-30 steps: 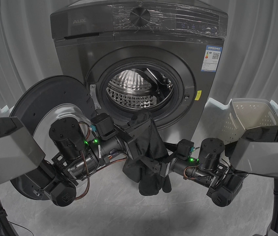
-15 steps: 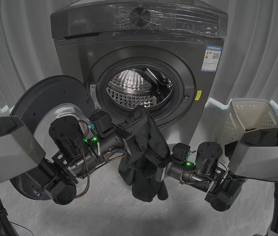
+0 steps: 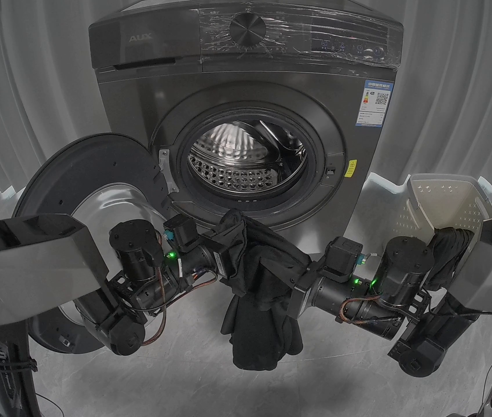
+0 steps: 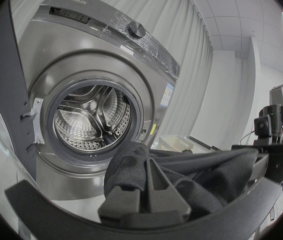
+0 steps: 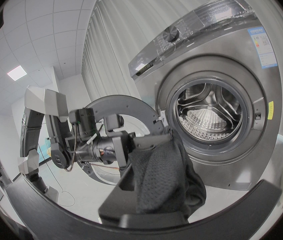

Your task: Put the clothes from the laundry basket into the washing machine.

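**Black garment held up short of the drum: snag worries**

The washing machine [image 3: 246, 117] stands on the floor [image 3: 199, 377], its door [image 3: 83, 169] swung wide to the left. The laundry basket [image 3: 448, 204] is just beside the machine's right side.

Our black garment [image 3: 263, 262] hangs between the two arms, low in front of the opening's lower rim. The left gripper [image 3: 231, 244] and right gripper [image 3: 299, 274] are each clamped on the cloth.

Our guess is that the long tail dangling toward the floor could catch on the rim, or end up draped outside, if we go in too low. The left arm is also close to the door.

The floor is smooth grey, with pale curtains [image 3: 26, 88] behind.
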Motion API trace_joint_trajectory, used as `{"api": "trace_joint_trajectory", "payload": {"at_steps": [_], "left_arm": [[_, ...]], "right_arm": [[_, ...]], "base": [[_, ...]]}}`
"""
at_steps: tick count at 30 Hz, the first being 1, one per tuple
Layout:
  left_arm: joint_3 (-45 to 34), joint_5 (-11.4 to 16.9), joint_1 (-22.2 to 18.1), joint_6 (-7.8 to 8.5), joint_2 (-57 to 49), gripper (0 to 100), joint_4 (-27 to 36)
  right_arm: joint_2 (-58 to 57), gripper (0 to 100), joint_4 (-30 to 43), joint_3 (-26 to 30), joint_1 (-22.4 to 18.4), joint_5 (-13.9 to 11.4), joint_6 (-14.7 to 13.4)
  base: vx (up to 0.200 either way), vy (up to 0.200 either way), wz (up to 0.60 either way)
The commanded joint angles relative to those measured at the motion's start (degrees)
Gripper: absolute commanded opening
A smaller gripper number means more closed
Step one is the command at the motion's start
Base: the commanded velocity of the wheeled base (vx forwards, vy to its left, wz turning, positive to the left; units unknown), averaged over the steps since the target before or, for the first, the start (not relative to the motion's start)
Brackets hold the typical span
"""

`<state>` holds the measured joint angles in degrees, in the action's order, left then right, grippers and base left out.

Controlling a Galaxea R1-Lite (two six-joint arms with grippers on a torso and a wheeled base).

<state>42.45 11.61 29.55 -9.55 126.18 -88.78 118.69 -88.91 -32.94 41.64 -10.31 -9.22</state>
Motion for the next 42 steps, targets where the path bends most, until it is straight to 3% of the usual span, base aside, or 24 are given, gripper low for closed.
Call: {"api": "trace_joint_trajectory", "payload": {"at_steps": [1, 5, 14, 18, 24, 32, 36, 42], "left_arm": [[-1.1, 0.2, -0.2, -0.47, 0.4, 100, -0.1], [-5.8, 1.8, -0.2, -1.7, -2.3, 100, -0.1], [-15.1, 12.4, 1.0, -1.0, -6.5, 100, -0.1], [-16.0, 14.9, 1.8, -0.39, -7.1, 100, -0.1], [-12.7, 14.7, 2.6, 2.95, -3.3, 100, -0.1], [-7.1, 13.2, 2.5, 3.04, 1.1, 100, -0.1], [-3.9, 8.2, 3.0, 2.95, 3.5, 100, -0.1], [0.7, 5.9, 3.8, 2.69, 7.1, 100, 0.0]], "right_arm": [[-1.4, 0, 0.0, 0.0, -0.5, 0.0, 0.0], [-1.3, 0, 0.0, -0.5, -1.2, 0.1, -0.1], [-1.0, 0, 0.0, -2.5, -1.6, 0.3, -0.1], [-0.8, 0, 0.0, -2.6, -1.5, 0.3, 0.0], [-0.7, 0, 0.0, -3.0, -0.6, 0.3, -0.1], [-0.2, 0, 0.0, -3.2, -0.3, 0.4, -0.1], [-0.2, 0, 0.0, -3.3, -0.3, 0.6, -0.2], [-0.1, 0, 0.0, -4.1, 0.4, 1.9, -0.1]], "base": [[0.0, 0.0, 0.0], [0.0, 0.0, 0.0], [0.0, 0.0, 0.0], [0.0, 0.0, 0.0], [0.0, 0.0, 0.0], [0.0, 0.0, 0.0], [0.0, 0.0, 0.0], [0.0, 0.0, 0.0]]}}
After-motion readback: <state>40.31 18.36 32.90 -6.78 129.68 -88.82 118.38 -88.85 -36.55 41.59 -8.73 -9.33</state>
